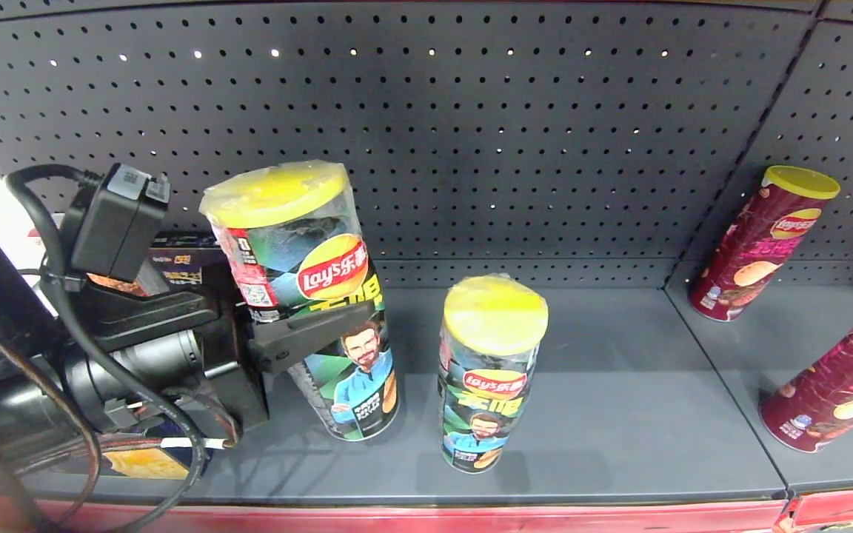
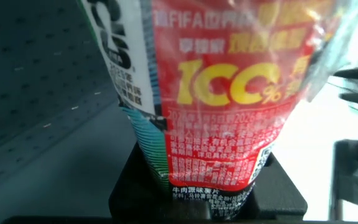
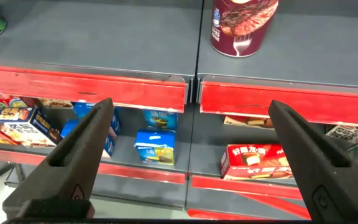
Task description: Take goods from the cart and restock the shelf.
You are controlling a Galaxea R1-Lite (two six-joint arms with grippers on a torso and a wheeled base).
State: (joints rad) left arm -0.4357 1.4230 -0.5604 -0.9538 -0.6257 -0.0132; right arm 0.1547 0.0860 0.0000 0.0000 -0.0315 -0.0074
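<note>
My left gripper (image 1: 319, 329) is shut on a tall chips can (image 1: 300, 274) with a yellow lid and a green-and-blue wrap. The can leans slightly, and its base sits at or just above the grey shelf board (image 1: 619, 400). The left wrist view has the same can (image 2: 216, 93) close up, clamped between the black fingers (image 2: 284, 196). A second, matching can (image 1: 489, 370) stands upright on the shelf just to the right, apart from the held one. My right gripper (image 3: 197, 168) hangs open with nothing in it, in front of the red shelf edge (image 3: 104, 87).
Two maroon chips cans (image 1: 763, 244) (image 1: 841, 377) stand on the neighbouring shelf bay to the right, and one maroon can (image 3: 241, 25) is in the right wrist view. A perforated back panel (image 1: 471, 133) closes the shelf behind. Lower shelves hold small boxes (image 3: 157, 143).
</note>
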